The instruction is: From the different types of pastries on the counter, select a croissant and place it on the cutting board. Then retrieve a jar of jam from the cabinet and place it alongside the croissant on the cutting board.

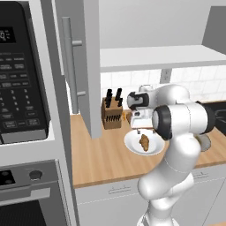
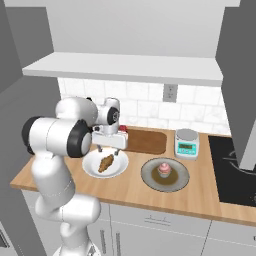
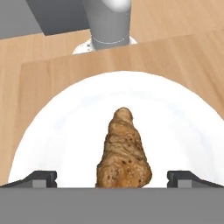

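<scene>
Closest to the hand camera, the croissant (image 3: 124, 153) lies on the white plate (image 3: 57, 127), its wide end between the two dark fingertips (image 3: 40, 178) and its narrow end pointing away from them. Its long axis therefore runs up and down the hand picture and across the line joining the tips, so the jaws would close on its short width. The jaws are spread wide, one tip on each side of the pastry, with bare plate showing between each tip and the crust; they pinch nothing.

From the base cameras the gripper (image 2: 106, 148) hangs straight above the plate (image 2: 90, 168), just over the croissant (image 2: 105, 163) and, as far as I can tell, not touching it. I judge the step in hand to be the descent for the grasp: the pastry sits centred under the jaws, so the move calls for going down rather than sideways.

The plate rests on the tabletop (image 2: 130, 187). Behind it and a little to the right lies the cutting board (image 2: 147, 141), near but apart from the plate, with nothing on its visible part. Further right, a pink-frosted cupcake (image 2: 164, 169) sits on a grey plate (image 2: 150, 177), and a kitchen scale (image 2: 186, 143) stands behind that. In the left base view the cabinet door (image 1: 86, 66) stands above the tabletop, with a knife block (image 1: 112, 112) beside it.
</scene>
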Tool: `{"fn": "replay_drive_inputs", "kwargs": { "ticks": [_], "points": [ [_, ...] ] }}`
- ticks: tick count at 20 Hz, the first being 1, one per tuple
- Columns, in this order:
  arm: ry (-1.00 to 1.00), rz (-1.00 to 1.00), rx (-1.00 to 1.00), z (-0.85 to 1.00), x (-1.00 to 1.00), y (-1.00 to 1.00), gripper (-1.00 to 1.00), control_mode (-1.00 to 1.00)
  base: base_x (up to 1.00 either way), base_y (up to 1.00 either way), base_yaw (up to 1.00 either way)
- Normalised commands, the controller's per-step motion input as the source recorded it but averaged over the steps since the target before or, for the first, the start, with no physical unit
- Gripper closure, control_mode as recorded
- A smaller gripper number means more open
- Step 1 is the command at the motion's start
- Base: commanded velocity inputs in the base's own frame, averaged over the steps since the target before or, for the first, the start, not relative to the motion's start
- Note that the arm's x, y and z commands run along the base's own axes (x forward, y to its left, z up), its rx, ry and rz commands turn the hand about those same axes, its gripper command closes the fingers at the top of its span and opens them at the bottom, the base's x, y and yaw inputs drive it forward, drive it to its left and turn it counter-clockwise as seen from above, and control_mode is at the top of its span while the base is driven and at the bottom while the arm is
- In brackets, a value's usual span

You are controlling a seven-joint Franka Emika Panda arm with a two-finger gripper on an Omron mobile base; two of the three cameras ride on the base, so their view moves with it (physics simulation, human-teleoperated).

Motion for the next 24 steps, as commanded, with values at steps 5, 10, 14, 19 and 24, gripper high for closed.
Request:
{"fn": "replay_drive_inputs", "kwargs": {
  "ticks": [5, 10, 14, 19, 24],
  "points": [
    [0.06, 0.00, 0.02, -0.21, 0.00, 0.01, -1.00, -1.00, 0.00, 0.00, 0.00],
    [0.05, 0.00, 0.02, -0.21, 0.01, 0.02, -1.00, -1.00, 0.00, 0.00, 0.00],
    [0.02, 0.00, 0.00, -0.24, 0.00, 0.02, -1.00, -1.00, 0.00, 0.00, 0.00],
    [0.04, 0.00, 0.00, -0.24, 0.00, 0.15, -1.00, -1.00, 0.00, 0.00, 0.00],
    [0.04, 0.00, 0.00, -0.27, 0.00, 0.16, -1.00, -1.00, 0.00, 0.00, 0.00]
  ]
}}
